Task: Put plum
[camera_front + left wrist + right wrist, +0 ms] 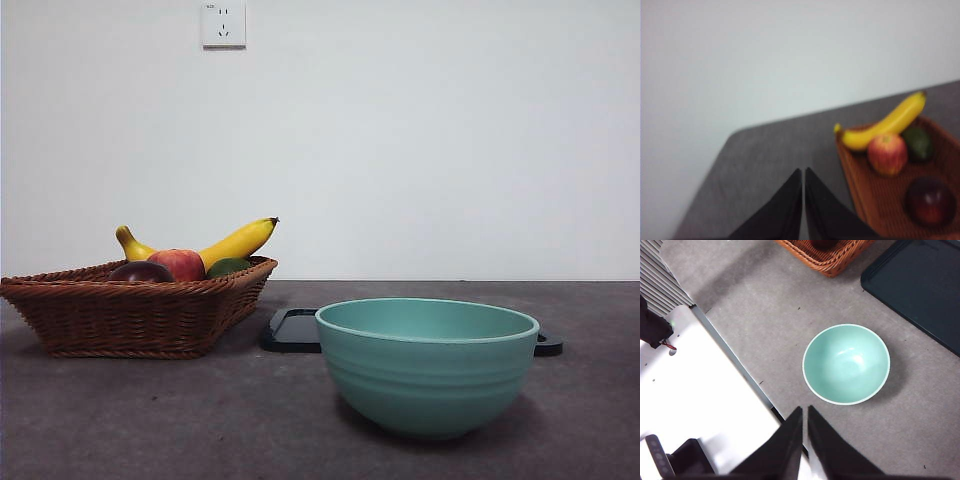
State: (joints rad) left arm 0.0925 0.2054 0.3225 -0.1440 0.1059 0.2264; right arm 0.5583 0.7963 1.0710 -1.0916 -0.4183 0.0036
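The dark maroon plum (140,271) lies in the brown wicker basket (130,315) at the left of the table, next to a red-and-yellow apple (180,263). It also shows in the left wrist view (930,201), at the basket's near end. My left gripper (803,172) is shut and empty, high above the table beside the basket. My right gripper (805,411) is shut and empty, high above the near table edge, with the empty teal bowl (846,363) below it. Neither gripper shows in the front view.
The basket also holds a banana (235,243) and a dark green fruit (228,267). The teal bowl (427,365) stands front right. A black tray (292,331) lies behind it. A white robot base (695,405) borders the table.
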